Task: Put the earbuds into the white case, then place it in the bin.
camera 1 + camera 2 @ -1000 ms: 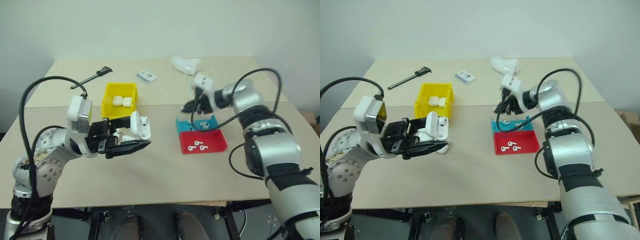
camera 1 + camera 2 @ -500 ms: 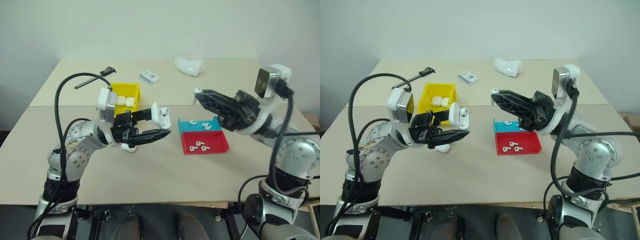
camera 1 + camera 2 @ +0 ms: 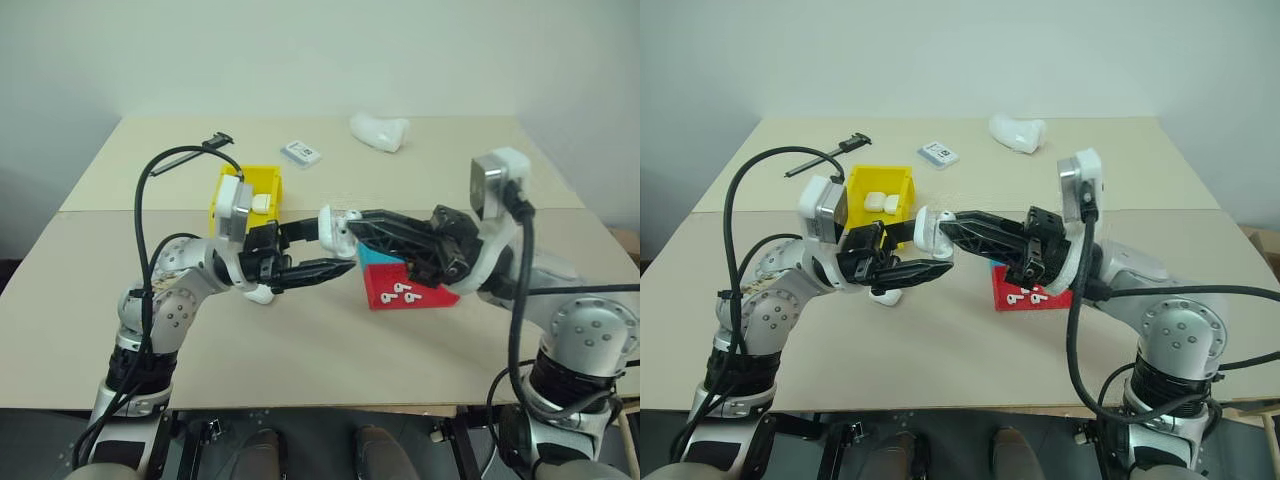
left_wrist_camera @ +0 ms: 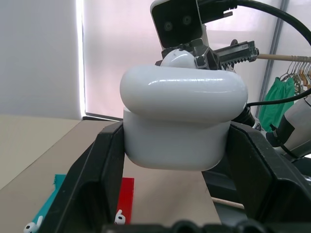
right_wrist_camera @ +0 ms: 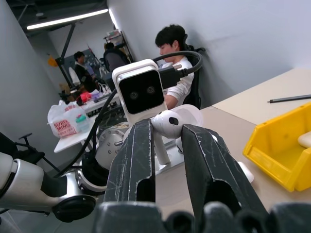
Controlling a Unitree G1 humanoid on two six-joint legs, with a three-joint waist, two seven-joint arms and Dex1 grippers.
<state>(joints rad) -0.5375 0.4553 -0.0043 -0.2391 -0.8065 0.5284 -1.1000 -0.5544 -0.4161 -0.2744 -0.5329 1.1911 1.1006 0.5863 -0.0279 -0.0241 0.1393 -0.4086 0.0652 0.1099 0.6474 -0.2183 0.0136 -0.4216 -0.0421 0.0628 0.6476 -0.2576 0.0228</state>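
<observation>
Since 1 second ago: right gripper (image 3: 961, 230) pulled back from over the blue tray (image 3: 376, 252) to the white case (image 3: 925, 228), now meeting it just right of the bin (image 3: 876, 190). Pinching 1 earbud (image 5: 167, 124) between narrowly parted fingers, right at the case's open top. Left gripper (image 3: 335, 245) clamped on the case, shifted slightly toward the red tray (image 3: 420, 292). 3 earbuds lying in the red tray; 2 cases inside the bin.
</observation>
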